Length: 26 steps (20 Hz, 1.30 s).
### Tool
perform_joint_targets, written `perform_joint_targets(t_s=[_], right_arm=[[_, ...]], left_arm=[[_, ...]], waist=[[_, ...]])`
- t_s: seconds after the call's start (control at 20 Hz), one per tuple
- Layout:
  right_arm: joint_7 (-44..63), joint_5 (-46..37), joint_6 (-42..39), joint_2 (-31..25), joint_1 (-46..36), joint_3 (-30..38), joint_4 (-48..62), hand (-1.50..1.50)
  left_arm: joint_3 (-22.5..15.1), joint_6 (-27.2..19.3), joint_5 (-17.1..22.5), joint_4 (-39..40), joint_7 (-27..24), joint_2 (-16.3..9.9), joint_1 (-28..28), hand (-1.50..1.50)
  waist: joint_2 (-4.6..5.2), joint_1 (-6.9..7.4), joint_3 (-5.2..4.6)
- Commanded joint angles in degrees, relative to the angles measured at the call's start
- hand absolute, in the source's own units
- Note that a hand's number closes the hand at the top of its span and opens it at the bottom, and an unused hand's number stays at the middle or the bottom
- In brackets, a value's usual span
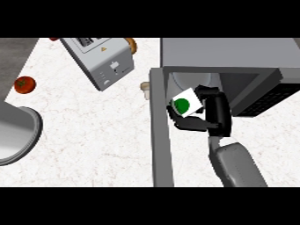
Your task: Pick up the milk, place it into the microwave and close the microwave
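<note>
Here the right hand (210, 115) curls round the milk (185, 103) at the open microwave (233, 55) (white speckled counter (100, 132) below).

Light is even and bright across the white table (93, 132), with no glare and almost no cast shadows. The black right hand and the dark panel of the open microwave (233, 57) door are the darkest areas. Edges show no bending.

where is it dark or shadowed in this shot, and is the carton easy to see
Head view: the black right hand and the dark panel of the open microwave door are the darkest areas; the microwave cavity is light grey; the milk carton, white with a green spot, stands out; the counter is evenly lit without strong shadows.
</note>
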<state>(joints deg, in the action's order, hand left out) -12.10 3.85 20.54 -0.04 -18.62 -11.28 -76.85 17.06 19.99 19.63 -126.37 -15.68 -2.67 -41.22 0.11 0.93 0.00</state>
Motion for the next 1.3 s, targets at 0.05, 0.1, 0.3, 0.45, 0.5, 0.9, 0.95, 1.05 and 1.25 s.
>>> perform_joint_targets(t_s=[0.05,0.1,0.3,0.45,0.5,0.9,0.95,1.05,1.25], right_arm=[[-0.96,1.94,2.84,0.04,-7.91,3.92,12.33,1.5],[-5.98,3.43,4.88,0.04,-9.07,2.62,17.65,1.5],[-9.96,3.9,-3.3,-1.45,-15.24,10.96,28.07,1.5],[-15.45,4.03,-4.42,-1.18,-19.5,13.35,36.33,1.5],[-18.21,2.87,-3.91,-0.77,-19.35,13.16,38.86,1.5],[-29.99,1.07,-1.41,-3.32,-30.74,17.77,54.46,1.5],[-31.62,1.42,-3.2,-4.69,-30.46,18.55,55.97,1.5],[-31.45,-0.16,1.52,-3.38,-33.52,18.13,58.14,1.5],[-30.61,-2.3,6.92,-4.98,-37.89,18.05,62.52,1.5]], left_arm=[[4.35,1.45,4.04,-0.24,3.1,-2.53,1.75,-1.5],[2.95,3.37,0.53,6.33,-2.0,-0.99,3.04,-1.5],[2.83,4.7,-0.23,3.78,-1.45,0.96,1.46,-1.5],[2.75,5.24,-2.87,7.57,-3.17,1.68,3.21,-1.5],[5.59,3.56,0.47,6.39,-0.04,-0.62,5.99,-1.5],[5.22,6.46,1.27,5.89,-0.16,-0.4,4.4,-1.5],[4.24,4.21,0.2,5.05,2.16,0.46,6.06,-1.5],[6.6,7.1,0.21,11.6,-2.24,-1.65,8.1,-1.5],[3.54,6.21,-1.82,9.96,-1.12,1.01,7.61,-1.5]], waist=[[0.03,0.1,0.02],[0.13,0.45,0.01],[0.11,0.34,0.03],[0.2,0.53,0.03],[0.22,0.36,0.04],[0.85,2.36,0.09],[0.77,1.64,0.1],[0.95,2.18,0.04],[1.51,3.57,0.07]])
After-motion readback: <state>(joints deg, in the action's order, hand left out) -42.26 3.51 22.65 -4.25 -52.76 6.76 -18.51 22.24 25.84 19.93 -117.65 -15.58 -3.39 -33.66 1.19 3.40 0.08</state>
